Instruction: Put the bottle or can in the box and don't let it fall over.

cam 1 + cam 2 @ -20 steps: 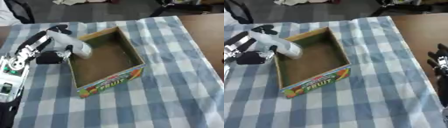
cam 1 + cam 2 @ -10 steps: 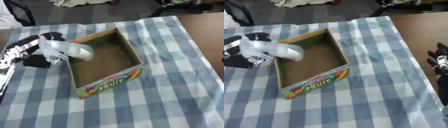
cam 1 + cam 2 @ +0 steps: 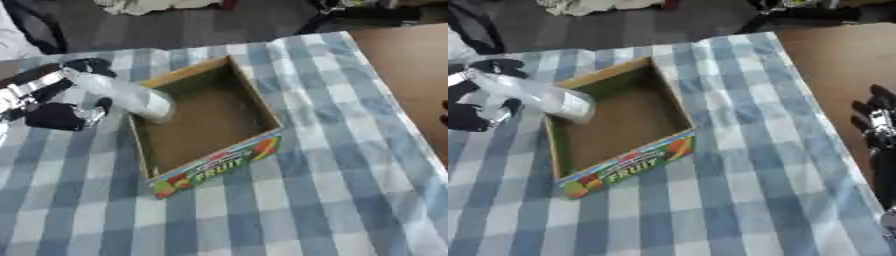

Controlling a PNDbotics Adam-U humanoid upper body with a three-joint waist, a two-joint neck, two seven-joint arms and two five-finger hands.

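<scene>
Clear plastic bottle [image 3: 122, 95], cylindrical, glossy and translucent with pale highlights, tilted slightly: base end over the left wall of the box, neck end back toward the left. No label text readable on it.

Left hand [image 3: 54, 102] at left edge, black fingers with silver metal segments, curled round the bottle's far-left portion; thumb below, fingers above. Bottle held in the air, not resting on the box floor.

Cardboard box [image 3: 214, 162], open-top shallow tray, rectangular, set askew on the table so one corner points near-left. Plain matte interior with brown floor and green sides, thin raw-edged walls. Near outer wall printed with bright graphics: "FRUIT" in yellow letters on a green band, red and orange fruit pictures at both ends. Smaller lettering above "FRUIT" too blurred to read. Nothing lying inside the box.

Tablecloth [image 3: 332, 190] under everything: soft woven fabric, blue-and-white gingham check, a few shallow wrinkles right of the box. Bare brown wooden tabletop [image 3: 402, 65] exposed at far right, smooth.

Right hand [image 3: 877, 132] at right edge of the right eye view, over the brown wood, well apart from the box; black fingers straight and spread, pointing left, holding nothing.
</scene>
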